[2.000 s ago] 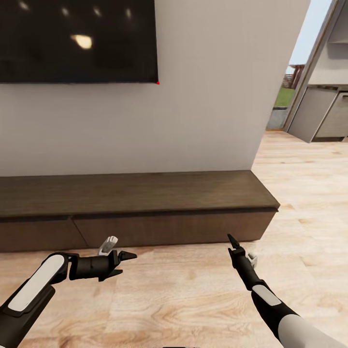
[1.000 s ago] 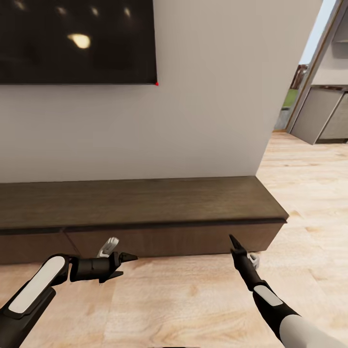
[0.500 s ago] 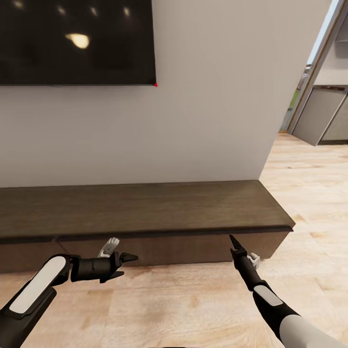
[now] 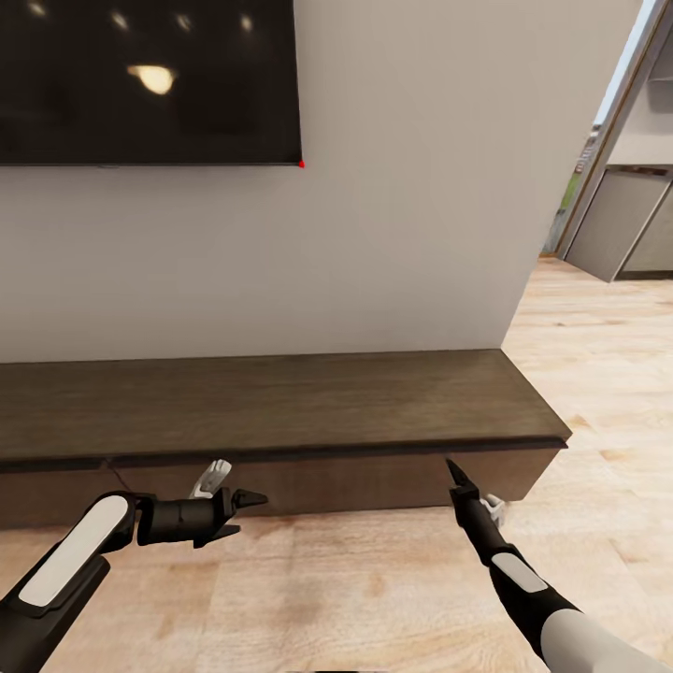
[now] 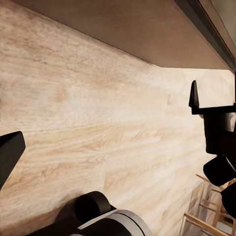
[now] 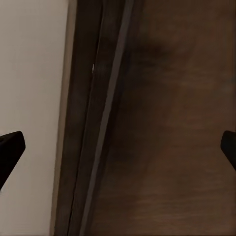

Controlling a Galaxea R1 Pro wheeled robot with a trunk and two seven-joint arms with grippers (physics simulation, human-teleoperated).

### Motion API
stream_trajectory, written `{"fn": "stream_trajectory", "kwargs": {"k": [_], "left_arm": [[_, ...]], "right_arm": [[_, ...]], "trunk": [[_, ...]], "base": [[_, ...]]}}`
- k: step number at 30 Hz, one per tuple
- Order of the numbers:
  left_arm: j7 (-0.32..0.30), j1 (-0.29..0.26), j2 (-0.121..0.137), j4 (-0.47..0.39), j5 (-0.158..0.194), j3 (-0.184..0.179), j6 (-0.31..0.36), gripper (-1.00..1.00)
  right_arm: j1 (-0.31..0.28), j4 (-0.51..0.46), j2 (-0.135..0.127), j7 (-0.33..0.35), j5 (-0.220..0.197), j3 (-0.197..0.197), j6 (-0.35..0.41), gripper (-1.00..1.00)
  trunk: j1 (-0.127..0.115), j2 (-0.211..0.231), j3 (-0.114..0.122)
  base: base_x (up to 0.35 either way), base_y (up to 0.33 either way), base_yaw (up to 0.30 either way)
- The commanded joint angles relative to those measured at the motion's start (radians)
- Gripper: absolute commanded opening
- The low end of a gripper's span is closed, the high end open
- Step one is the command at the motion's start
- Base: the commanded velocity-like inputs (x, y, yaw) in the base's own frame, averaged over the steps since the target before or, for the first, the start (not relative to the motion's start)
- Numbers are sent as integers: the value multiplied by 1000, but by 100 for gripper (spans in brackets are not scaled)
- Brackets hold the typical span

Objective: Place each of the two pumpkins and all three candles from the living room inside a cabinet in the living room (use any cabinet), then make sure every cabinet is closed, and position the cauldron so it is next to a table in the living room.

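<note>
Both grippers were spread wide and empty. Left gripper (image 4: pixel 245 509) hung over the plank floor (image 4: pixel 374 589) around 7 o'clock, pointing sideways along the TV unit (image 4: pixel 280 402). Right gripper (image 4: pixel 455 475) sat at 5 o'clock, tips just short of the closed drawer front. The black TV (image 4: pixel 150 79) was at 11 o'clock on the wall.

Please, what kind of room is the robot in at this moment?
Most likely a living room: a black wall-mounted TV hangs above a long, low dark wood cabinet, on a light wood plank floor. Grey kitchen units show through the opening at the right.
</note>
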Motion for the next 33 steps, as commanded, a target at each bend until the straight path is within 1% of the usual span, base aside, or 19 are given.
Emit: {"fn": "stream_trajectory", "kwargs": {"k": [1,33], "left_arm": [[10,-1,1,-1,10,-1,0,100],[10,-1,1,-2,7,-2,0,100]], "right_arm": [[-1,-1,-1,4,-11,8,-2,100],[-1,1,0,6,-8,10,-6,100]], "trunk": [[0,0,-1],[0,0,-1]], "base": [[106,53,0],[63,7,0]]}}
